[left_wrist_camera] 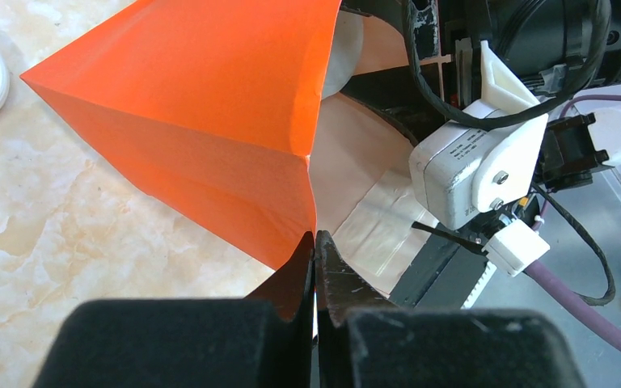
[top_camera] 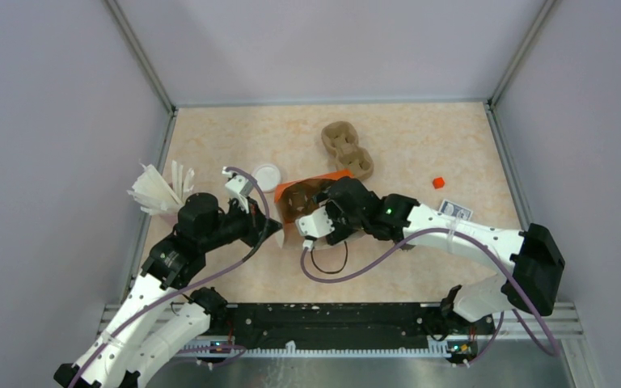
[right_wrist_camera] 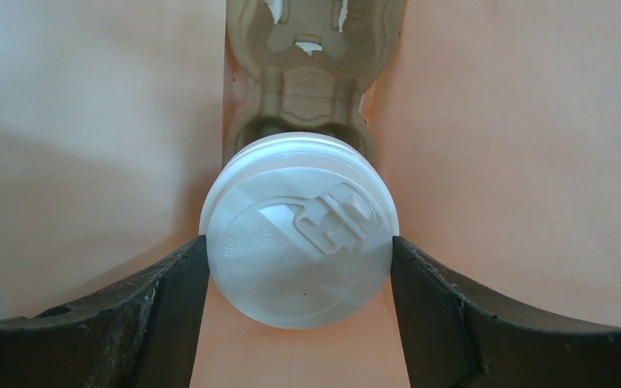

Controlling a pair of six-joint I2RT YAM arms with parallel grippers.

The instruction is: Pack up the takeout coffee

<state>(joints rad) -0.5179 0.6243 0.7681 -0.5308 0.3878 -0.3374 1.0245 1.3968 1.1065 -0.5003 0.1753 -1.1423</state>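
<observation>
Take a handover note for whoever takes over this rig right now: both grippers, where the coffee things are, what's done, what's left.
Left gripper: shut, pinching the edge of the tall orange paper bag.
Right gripper: inside the bag, fingers against both sides of the white-lidded takeout coffee cup.
Done: cup is in the bag, just in front of the brown pulp tray in there.
Left: probably seat the cup, which I can't tell is seated, then release and withdraw both arms.

Takeout coffee (right_wrist_camera: 299, 234) body hidden under its lid; pulp tray (right_wrist_camera: 307, 89) cropped at top edge; card (top_camera: 455, 210) print too small.
</observation>
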